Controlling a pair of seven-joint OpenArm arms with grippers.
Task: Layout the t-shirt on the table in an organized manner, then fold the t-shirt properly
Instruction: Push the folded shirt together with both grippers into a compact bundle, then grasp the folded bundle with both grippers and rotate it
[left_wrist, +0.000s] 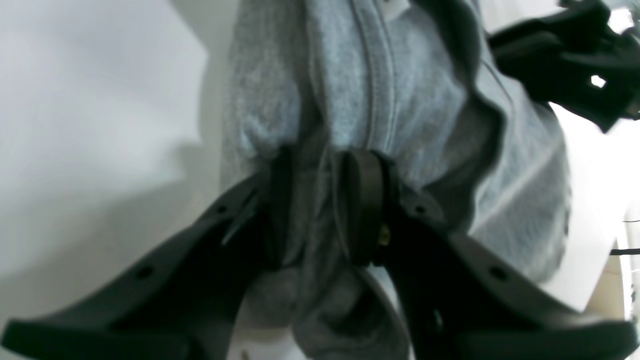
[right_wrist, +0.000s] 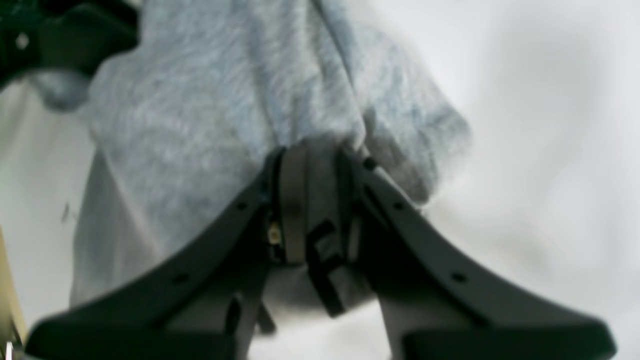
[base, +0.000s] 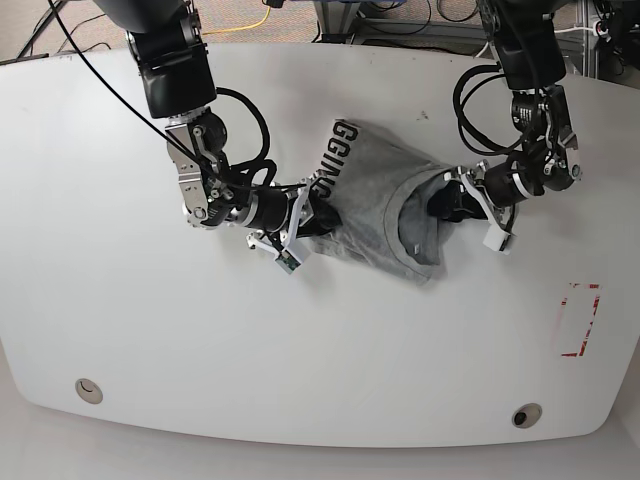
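The heather-grey t-shirt (base: 375, 195) lies bunched and wrinkled on the middle of the white table (base: 150, 330), dark lettering along its upper left edge. My left gripper (left_wrist: 320, 200) is shut on a fold of the t-shirt (left_wrist: 400, 100) near the collar seam; in the base view it is at the shirt's right side (base: 447, 203). My right gripper (right_wrist: 312, 205) is shut on grey cloth of the t-shirt (right_wrist: 200, 110) carrying a dark printed letter; in the base view it sits at the shirt's left edge (base: 318, 212).
A red-taped rectangle (base: 577, 320) marks the table at the right. Two round grommet holes (base: 88, 389) (base: 525, 414) sit near the front edge. Cables hang from both arms over the far part of the table.
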